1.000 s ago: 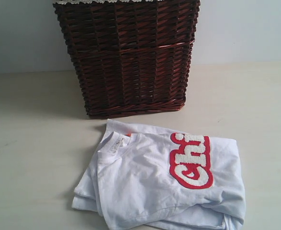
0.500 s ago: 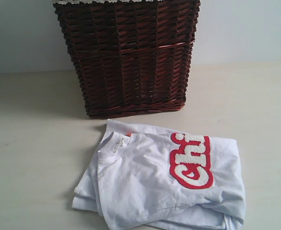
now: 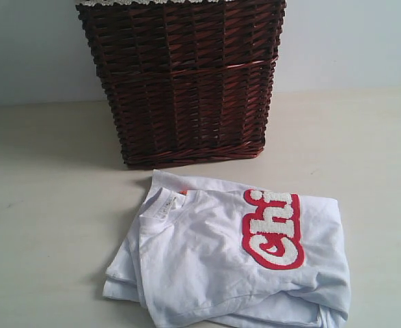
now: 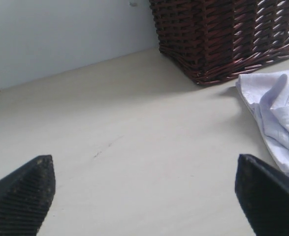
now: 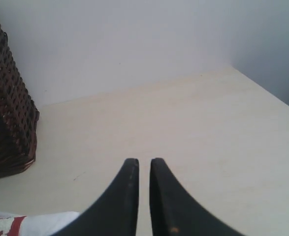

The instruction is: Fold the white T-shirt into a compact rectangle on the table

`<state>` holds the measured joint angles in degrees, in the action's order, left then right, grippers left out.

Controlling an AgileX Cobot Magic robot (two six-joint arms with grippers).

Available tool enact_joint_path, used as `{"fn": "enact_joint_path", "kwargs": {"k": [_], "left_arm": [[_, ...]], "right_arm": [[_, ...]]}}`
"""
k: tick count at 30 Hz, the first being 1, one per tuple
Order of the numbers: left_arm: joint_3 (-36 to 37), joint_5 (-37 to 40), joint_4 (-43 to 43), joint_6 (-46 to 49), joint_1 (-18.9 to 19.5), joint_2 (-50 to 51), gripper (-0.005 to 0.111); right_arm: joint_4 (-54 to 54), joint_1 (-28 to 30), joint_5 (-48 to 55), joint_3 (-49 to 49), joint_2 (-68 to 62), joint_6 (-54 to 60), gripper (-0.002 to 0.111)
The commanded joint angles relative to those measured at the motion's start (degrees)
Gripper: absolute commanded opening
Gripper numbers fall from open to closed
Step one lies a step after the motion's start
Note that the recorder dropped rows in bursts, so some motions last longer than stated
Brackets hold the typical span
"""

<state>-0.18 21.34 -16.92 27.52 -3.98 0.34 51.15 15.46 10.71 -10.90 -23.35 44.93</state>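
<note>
The white T-shirt (image 3: 234, 260) lies folded in a rough rectangle on the pale table (image 3: 43, 225), near the front, with its red band and fuzzy lettering (image 3: 272, 229) facing up. Neither gripper shows in the exterior view. In the left wrist view my left gripper (image 4: 143, 167) hovers over bare table with its jaws wide apart and nothing between them; the T-shirt's collar end (image 4: 279, 113) lies off to one side. My right gripper (image 5: 144, 162) is shut on nothing, over bare table, with a corner of the T-shirt (image 5: 41, 222) just beside it.
A tall dark brown wicker basket (image 3: 183, 82) with white lace trim (image 3: 180, 3) stands right behind the shirt, against a pale wall. It also appears in the left wrist view (image 4: 223, 34) and the right wrist view (image 5: 6, 113). The table edge (image 5: 267, 91) runs along one side.
</note>
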Motion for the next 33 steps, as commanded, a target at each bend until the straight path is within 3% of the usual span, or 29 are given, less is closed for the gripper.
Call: {"fn": "enact_joint_path", "kwargs": {"k": [1,8,15,20,23,28,30,33], "left_arm": [[0.18,-0.27,0.02,-0.08,0.25,-0.34,0.094],[0.18,-0.27,0.02,-0.08,0.25,-0.34,0.094],[0.18,-0.09,0.02,-0.08,0.25,-0.34,0.094],[0.18,-0.09,0.02,-0.08,0.25,-0.34,0.094],[0.18,-0.09,0.02,-0.08,0.25,-0.34,0.094],[0.18,-0.09,0.02,-0.08,0.25,-0.34,0.094],[0.18,-0.09,0.02,-0.08,0.25,-0.34,0.094],[0.18,-0.09,0.02,-0.08,0.25,-0.34,0.094]], "right_arm": [[-0.56,0.29,0.09,0.31,4.78,-0.18,0.01],[-7.43,0.29,2.64,4.22,23.35,-0.18,0.01],[-9.39,0.15,14.5,7.22,23.35,-0.65,0.01],[-14.26,0.15,14.85,7.38,23.35,-4.21,0.01],[-21.65,0.15,14.32,8.49,23.35,-18.95,0.01],[-54.12,0.15,10.39,10.9,23.35,-57.43,0.01],[-57.79,-0.01,9.4,10.9,23.35,-60.83,0.01],[-57.79,-3.81,8.98,10.9,23.35,-56.02,0.01]]}}
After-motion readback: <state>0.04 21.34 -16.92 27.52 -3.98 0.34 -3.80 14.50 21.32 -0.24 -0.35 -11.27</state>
